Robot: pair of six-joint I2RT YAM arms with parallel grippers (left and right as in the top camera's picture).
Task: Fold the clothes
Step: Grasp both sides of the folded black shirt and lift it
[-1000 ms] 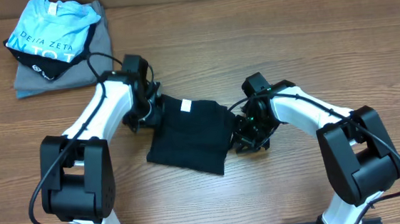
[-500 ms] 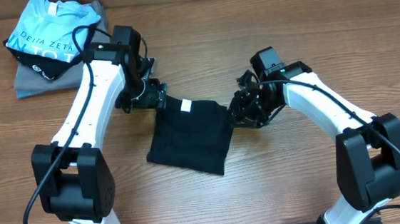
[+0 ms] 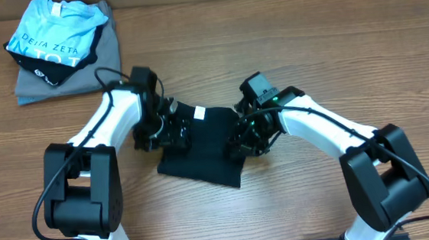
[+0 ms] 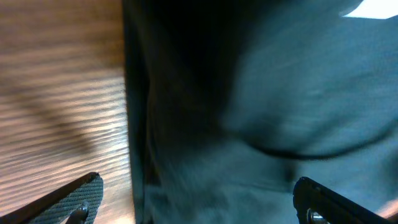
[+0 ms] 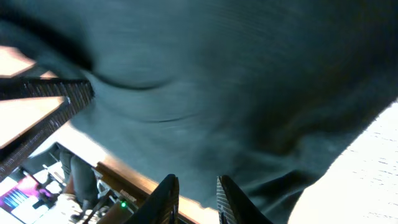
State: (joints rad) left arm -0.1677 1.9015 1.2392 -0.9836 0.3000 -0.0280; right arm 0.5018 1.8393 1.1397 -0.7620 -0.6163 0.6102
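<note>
The left gripper [image 4: 199, 204] is holding its jaws spread wide over the left edge of the black T-shirt [image 3: 207, 147], which is lying at the centre of the overhead frame on the wooden table [image 3: 323, 42]. The right gripper [image 5: 194, 194] is keeping its fingers nearly together at the shirt's right edge; whether they are pinching cloth, I cannot tell.

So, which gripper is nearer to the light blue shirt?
Left. The left gripper is at the left edge of the black T-shirt, below-right of the light blue shirt; the right gripper is farther, at the T-shirt's right side.
</note>
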